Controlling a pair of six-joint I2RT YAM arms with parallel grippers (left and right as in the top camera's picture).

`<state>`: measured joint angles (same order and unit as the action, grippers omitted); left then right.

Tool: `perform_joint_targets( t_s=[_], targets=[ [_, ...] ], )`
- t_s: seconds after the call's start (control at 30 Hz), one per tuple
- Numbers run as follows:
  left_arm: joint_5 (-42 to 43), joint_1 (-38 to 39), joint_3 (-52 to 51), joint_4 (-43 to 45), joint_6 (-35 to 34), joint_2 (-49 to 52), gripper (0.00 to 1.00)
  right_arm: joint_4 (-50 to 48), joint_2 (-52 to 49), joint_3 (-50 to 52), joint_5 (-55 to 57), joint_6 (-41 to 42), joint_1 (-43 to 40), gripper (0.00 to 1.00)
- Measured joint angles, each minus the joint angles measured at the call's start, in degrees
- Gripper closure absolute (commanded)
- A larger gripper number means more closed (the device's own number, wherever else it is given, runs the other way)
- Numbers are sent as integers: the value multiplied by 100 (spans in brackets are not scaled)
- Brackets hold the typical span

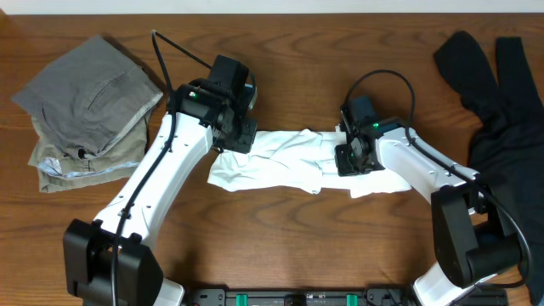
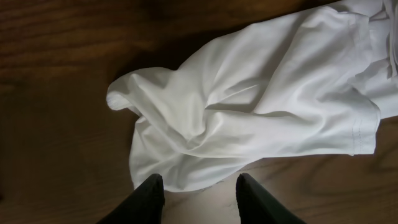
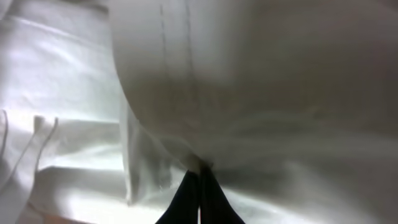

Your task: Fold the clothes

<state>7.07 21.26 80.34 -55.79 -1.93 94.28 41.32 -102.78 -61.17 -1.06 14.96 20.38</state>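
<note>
The white T-shirt (image 1: pixel 289 161) lay crumpled in a long band across the middle of the table (image 1: pixel 280 246), midway between the left and right edges. It was so bunched that neither neck nor sleeves could be told apart. The left gripper (image 2: pixel 199 183) hung over the shirt's left end with its jaws released. Its two dark fingers (image 2: pixel 151 190) stood apart with only table and the cloth's rim between them, holding nothing. The right gripper (image 3: pixel 200 173) was clenched on a fold near the shirt's right end. In the right wrist view its fingertips met under a blurred swell of white cloth that filled nearly the whole frame and hid the table. From overhead both grippers covered part of the shirt. At the far left corner folded grey trousers (image 1: pixel 89 93) lay on khaki trousers (image 1: pixel 76 166), of which only the near margin showed. A long black garment (image 1: pixel 501 102) sprawled along the right edge, cut off by the frame.
</note>
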Motion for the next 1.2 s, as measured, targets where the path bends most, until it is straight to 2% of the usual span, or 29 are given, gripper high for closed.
perform_joint_targets(
  t_s=[0.4, 0.67, 1.2],
  targets=[
    [-2, 0, 0, 0, 0, 0, 59, 247, 490, -656, 44, -2, 0, 99],
    [0, 0, 0, 2, 0, 0, 60, -109, 490, -656, 44, 0, 0, 99],
    [0, 0, 0, 0, 0, 0, 60, -127, 0, -656, -260, 13, 164, 99]
  ],
)
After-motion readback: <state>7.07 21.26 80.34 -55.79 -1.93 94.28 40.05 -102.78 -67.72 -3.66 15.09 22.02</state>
